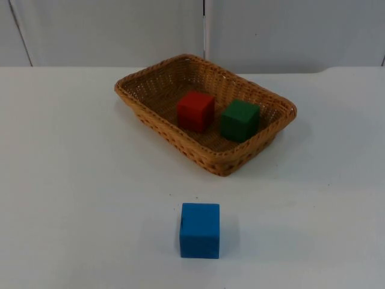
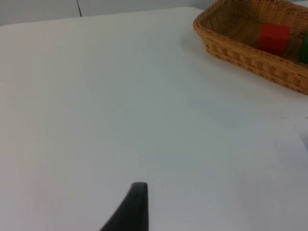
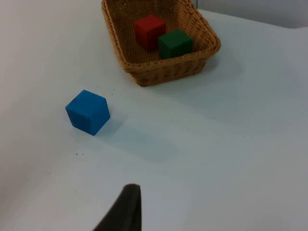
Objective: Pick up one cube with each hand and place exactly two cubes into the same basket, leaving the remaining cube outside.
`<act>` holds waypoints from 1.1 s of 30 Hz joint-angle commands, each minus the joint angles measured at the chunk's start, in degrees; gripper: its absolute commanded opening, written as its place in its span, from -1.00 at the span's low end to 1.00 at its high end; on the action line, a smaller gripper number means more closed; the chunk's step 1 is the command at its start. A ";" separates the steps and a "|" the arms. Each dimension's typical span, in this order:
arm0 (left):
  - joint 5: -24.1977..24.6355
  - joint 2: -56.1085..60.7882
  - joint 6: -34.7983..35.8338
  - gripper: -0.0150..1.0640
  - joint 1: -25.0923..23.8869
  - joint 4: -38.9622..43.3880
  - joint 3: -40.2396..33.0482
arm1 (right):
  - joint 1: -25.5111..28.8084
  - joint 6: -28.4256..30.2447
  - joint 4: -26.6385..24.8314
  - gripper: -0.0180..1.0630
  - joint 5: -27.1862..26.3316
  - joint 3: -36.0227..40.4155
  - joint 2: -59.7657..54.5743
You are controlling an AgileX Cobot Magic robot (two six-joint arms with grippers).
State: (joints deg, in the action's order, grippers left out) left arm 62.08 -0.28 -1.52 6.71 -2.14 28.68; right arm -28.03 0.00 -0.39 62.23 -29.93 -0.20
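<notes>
**Two cubes in the basket, one on the table**

The wicker basket [image 1: 207,156] stands on the white table [image 1: 72,180] near the grey wall [image 1: 108,30]. Inside it sit the red cube [image 1: 195,110] and the green cube [image 1: 239,120], side by side and close together, both resting flat on the woven bottom. The blue cube [image 1: 200,230] sits on the table outside the basket, well apart from it.

The left gripper [image 2: 137,202] hangs over bare table with nothing in it; one black fingertip is visible, and I cannot tell whether its fingers are spread or pressed together. The basket lies ahead of it and off to one side, with the red cube visible over the rim.

The right gripper [image 3: 127,204] also hangs over bare table, holding nothing, and its finger spacing cannot be told either. The blue cube lies ahead of it, and the basket with the red and green cubes lies farther ahead, beyond the blue cube.
</notes>
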 commanded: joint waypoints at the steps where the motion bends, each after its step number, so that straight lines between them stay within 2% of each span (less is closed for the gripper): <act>1: -0.41 0.28 0.34 0.97 0.08 0.12 -0.27 | 0.23 0.49 -0.18 0.98 -0.49 0.42 0.20; 12: -0.41 0.28 0.34 0.97 0.08 0.12 -0.27 | 0.78 0.49 -0.18 0.98 -0.49 0.42 0.20; 17: -0.41 0.28 0.34 0.97 0.08 0.12 -0.27 | 4.53 0.49 -0.18 0.98 -0.49 0.42 0.20; 21: -0.41 0.28 0.34 0.97 0.08 0.12 -0.27 | 10.26 0.49 -0.18 0.98 -0.49 0.42 0.20; 33: -0.41 0.28 0.34 0.97 0.08 0.12 -0.27 | 20.21 0.49 -0.18 0.98 -0.57 0.42 0.20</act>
State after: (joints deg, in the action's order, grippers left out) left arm 62.08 -0.28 -1.52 6.71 -2.14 28.68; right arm -8.81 0.00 -0.39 62.15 -29.93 -0.20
